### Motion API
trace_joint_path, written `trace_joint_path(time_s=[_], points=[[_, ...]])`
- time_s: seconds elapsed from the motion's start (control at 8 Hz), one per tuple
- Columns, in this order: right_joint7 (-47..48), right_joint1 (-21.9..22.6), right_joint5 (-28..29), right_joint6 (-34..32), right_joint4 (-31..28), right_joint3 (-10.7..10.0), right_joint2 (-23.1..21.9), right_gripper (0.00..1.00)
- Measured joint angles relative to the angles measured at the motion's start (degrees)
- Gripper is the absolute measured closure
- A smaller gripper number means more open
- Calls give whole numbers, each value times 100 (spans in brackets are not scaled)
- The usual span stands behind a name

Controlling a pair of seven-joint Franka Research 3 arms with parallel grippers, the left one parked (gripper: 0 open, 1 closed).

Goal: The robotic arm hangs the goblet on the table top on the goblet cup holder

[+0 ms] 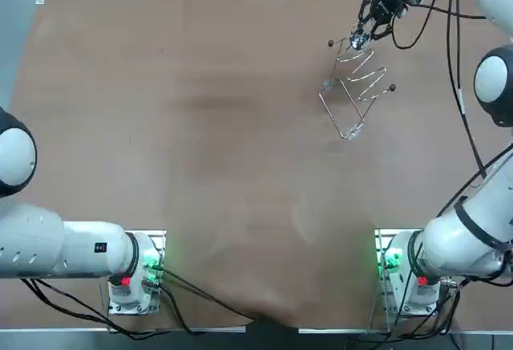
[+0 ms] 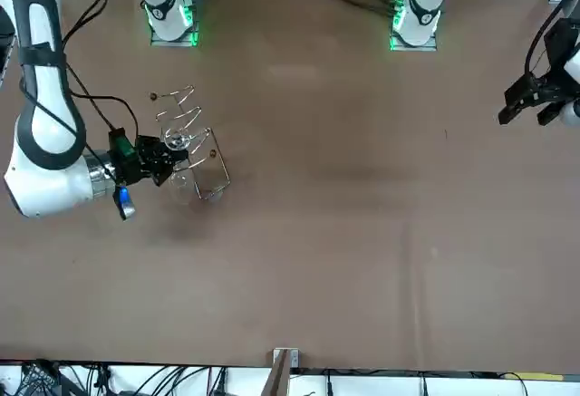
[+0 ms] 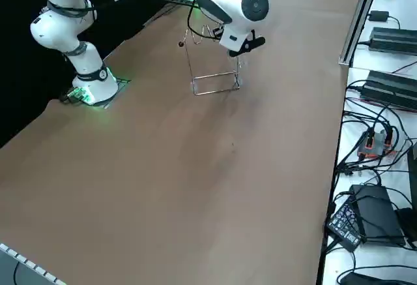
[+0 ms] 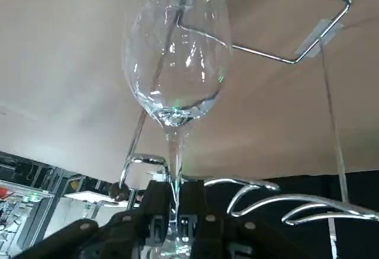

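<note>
In the overhead view's upper right, the right gripper (image 1: 360, 40) pinched the goblet (image 4: 176, 69) by its stem, right at the hooks of the wire cup holder (image 1: 353, 98) on the counter (image 1: 200, 142).

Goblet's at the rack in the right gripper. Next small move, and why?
Probably slide the goblet a little deeper between the goblet holder's wire rails before letting go: the right gripper is shut on its stem, which sits only at the rails' ends.
</note>
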Motion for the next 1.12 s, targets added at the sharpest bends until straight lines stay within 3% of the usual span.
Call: trace_joint_path(time_s=[0.88,1.0,1.12], points=[[38,120,46,-40,-87,0,51,89],[39,114,48,-54,-86,-9,64,81],[39,104,59,-63,-86,-13,67,78]])
